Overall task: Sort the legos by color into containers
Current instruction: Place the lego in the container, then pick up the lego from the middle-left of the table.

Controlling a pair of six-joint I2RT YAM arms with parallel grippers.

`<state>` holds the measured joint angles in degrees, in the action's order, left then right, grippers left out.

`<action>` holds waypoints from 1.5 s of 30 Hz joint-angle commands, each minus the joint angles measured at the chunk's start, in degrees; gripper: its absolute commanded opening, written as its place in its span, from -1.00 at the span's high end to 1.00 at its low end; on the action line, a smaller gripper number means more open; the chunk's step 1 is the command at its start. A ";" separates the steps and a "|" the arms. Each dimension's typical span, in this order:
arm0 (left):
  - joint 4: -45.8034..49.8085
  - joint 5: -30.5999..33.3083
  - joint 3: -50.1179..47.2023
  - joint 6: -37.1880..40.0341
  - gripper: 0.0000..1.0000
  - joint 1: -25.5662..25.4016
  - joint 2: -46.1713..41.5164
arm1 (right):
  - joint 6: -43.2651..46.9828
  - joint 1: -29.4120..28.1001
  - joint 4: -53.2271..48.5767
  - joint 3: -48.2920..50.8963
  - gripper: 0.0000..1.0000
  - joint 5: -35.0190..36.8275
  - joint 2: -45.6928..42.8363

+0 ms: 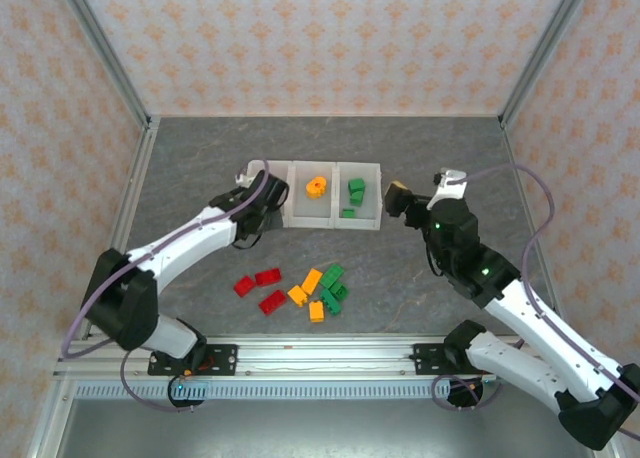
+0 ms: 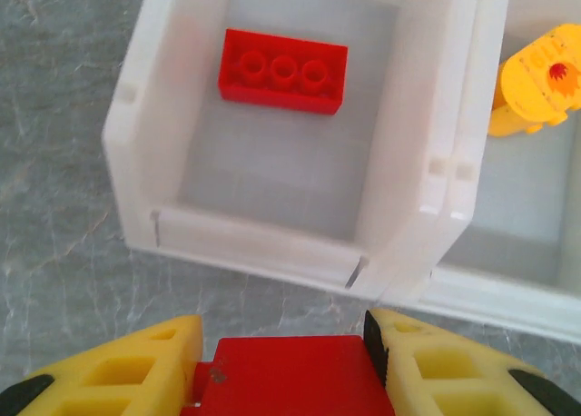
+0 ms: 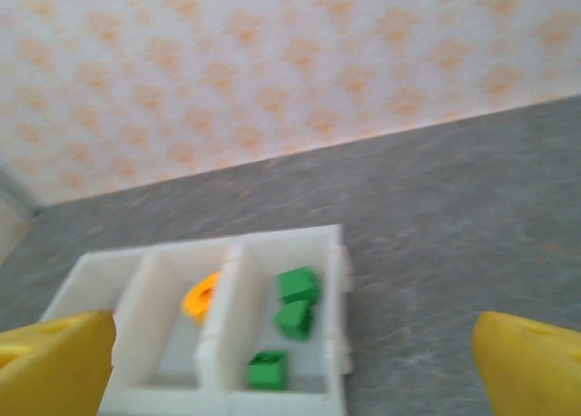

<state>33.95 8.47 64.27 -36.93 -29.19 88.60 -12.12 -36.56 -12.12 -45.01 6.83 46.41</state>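
The containers (image 1: 334, 164) are three joined white bins at mid-table. My left gripper (image 1: 258, 204) hangs just before the left bin (image 2: 136, 143), shut on a red lego (image 2: 286, 375) between its yellow fingers (image 2: 418, 352). Another red lego (image 2: 283, 71) lies inside that bin. A round orange piece (image 1: 316, 187) sits in the middle bin, and green legos (image 1: 356, 190) lie in the right bin (image 3: 338, 280). My right gripper (image 1: 400, 200) hovers to the right of the bins, open with nothing between its fingers (image 3: 531, 366).
Loose legos lie on the grey table in front of the bins: three red (image 1: 268, 276) on the left, orange ones (image 1: 311, 280) in the middle and green ones (image 1: 332, 274) beside them. Metal frame posts (image 1: 130, 193) and patterned walls bound the table.
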 commanded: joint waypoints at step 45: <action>-1.85 -2.75 -2.11 3.99 -0.98 3.45 -3.70 | -2.33 -0.01 -7.05 3.90 -1.00 -12.35 -4.62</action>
<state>31.75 6.24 64.99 -31.86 -23.73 88.25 -13.54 -36.58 -19.57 -42.28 -6.85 41.93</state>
